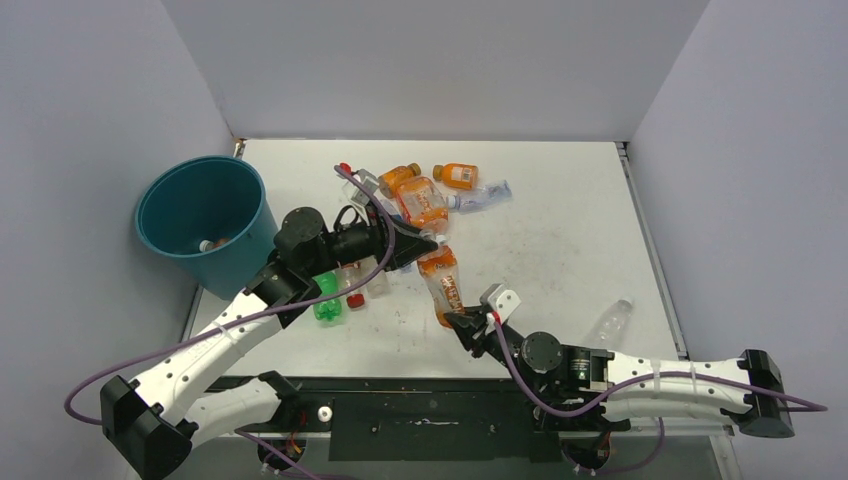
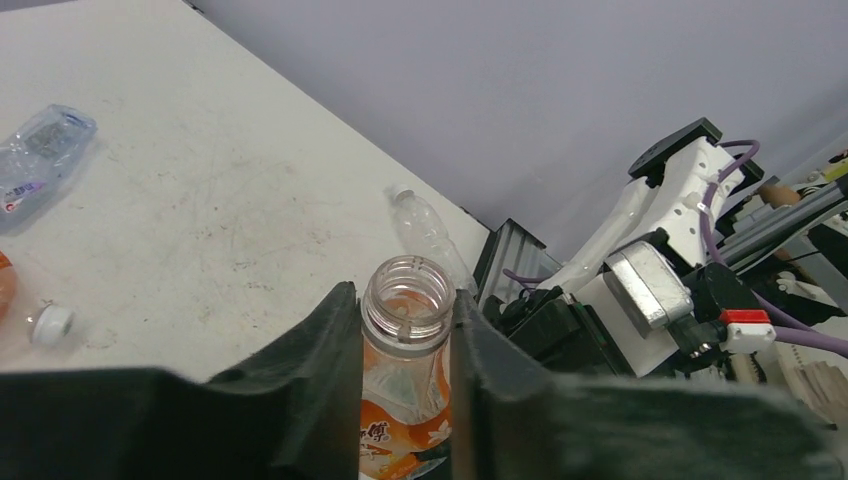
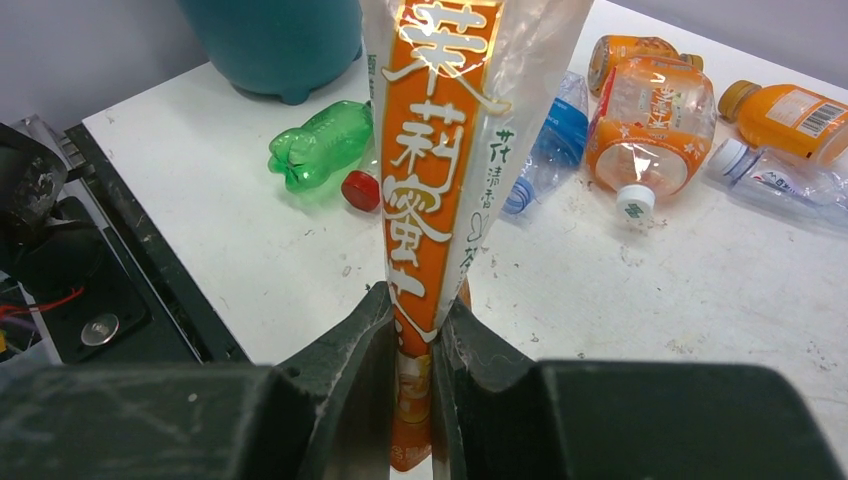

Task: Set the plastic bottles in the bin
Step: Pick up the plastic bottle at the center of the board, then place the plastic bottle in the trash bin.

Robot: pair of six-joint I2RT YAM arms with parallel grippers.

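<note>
Right gripper [image 3: 412,325] clamped on the flattened end of an orange-labelled clear plastic bottle [image 3: 440,150].
Its dark padded fingers [image 3: 345,360] squeeze the bottle from both sides, and the bottle runs up out of the top of the view above the white table [image 3: 250,250]. Back left stands a round teal plastic bin [image 3: 275,40], with a green plastic bottle [image 3: 320,145] on its side nearby and a red cap [image 3: 360,190] just beside it. To the right lie a blue-labelled clear bottle [image 3: 555,140], a squat orange white-capped bottle [image 3: 650,130] and a brown-capped orange bottle [image 3: 790,115].

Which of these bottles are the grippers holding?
The orange-labelled bottle with no cap: the left gripper pinches its neck, the right gripper its flattened base. No other bottle is gripped.
</note>
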